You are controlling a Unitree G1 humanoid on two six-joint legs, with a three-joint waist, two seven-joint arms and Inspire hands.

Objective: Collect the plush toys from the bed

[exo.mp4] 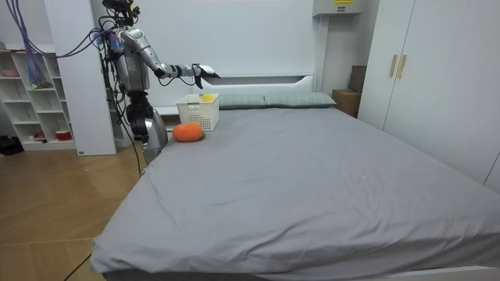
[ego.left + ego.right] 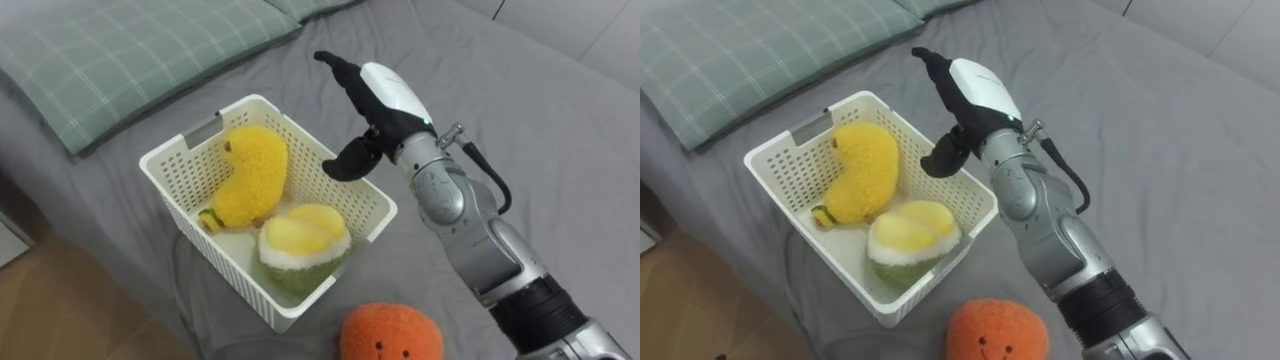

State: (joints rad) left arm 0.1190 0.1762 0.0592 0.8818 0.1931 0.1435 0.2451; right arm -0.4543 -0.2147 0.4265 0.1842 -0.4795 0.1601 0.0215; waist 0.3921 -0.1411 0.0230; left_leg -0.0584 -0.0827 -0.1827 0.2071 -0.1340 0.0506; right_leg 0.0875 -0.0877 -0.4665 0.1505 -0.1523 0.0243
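Basket [image 2: 185, 170], white, lattice-walled, sits on the grey bed [image 2: 540, 120] near its edge, just below a green checked pillow [image 2: 120, 55]. 2 toys lie inside it: a yellow plush toy [image 2: 252, 175] against the far-left wall, and a round yellow-and-green plush toy [image 2: 300, 245] in the near corner, touching the yellow one. A 3rd toy, an orange plush ball [image 2: 392, 333] with a small face, lies on the bedcover outside the basket, just beside its near corner and apart from the hand. Right hand [image 2: 385, 100] hangs above the basket's right rim, arm coming in from the lower right. Its fingers [image 2: 340, 68] are straight and point up and away toward the pillow, with the thumb bent down over the rim. The hand grips nothing and touches neither the basket nor any toy. In the room view the robot stands upright on the wooden floor [image 1: 55, 211] at the side of the bed near its head end, on the room view's left, with 1 arm stretched out level over the basket. White shelf unit [image 1: 35, 94] stands behind the robot. Tall white wardrobe [image 1: 437, 70] stands on the room view's right.
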